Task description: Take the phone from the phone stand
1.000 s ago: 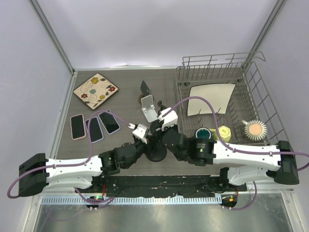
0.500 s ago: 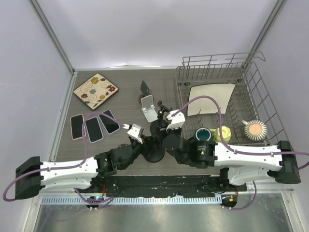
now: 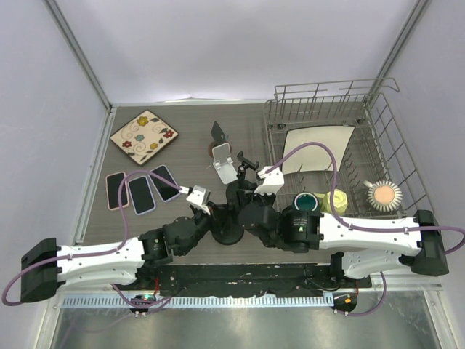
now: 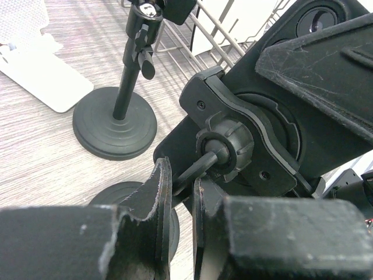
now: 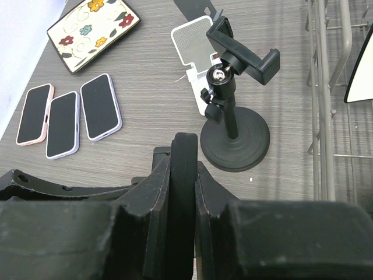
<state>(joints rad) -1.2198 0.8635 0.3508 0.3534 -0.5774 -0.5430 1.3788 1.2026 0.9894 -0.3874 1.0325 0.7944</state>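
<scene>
Left gripper (image 4: 182,186) leftward on phone stand (image 4: 247,137), right gripper (image 5: 185,157) rightward

Crockery either side of the work.
Floral plate (image 3: 144,132) lies far-left beyond the right tool (image 5: 183,153); a dish rack (image 3: 356,178) to its right holds a white plate (image 3: 317,149) and mug (image 3: 383,195).

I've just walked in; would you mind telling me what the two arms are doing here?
Both arms meet at the black phone stand near the front of the table. The left gripper is pinched on the stem behind its holder, apparently to steady it. The right gripper is shut on a dark slab seen edge-on, probably the phone, though that is unclear. Three other phones lie flat at the left, and a second stand has an empty clamp.
</scene>
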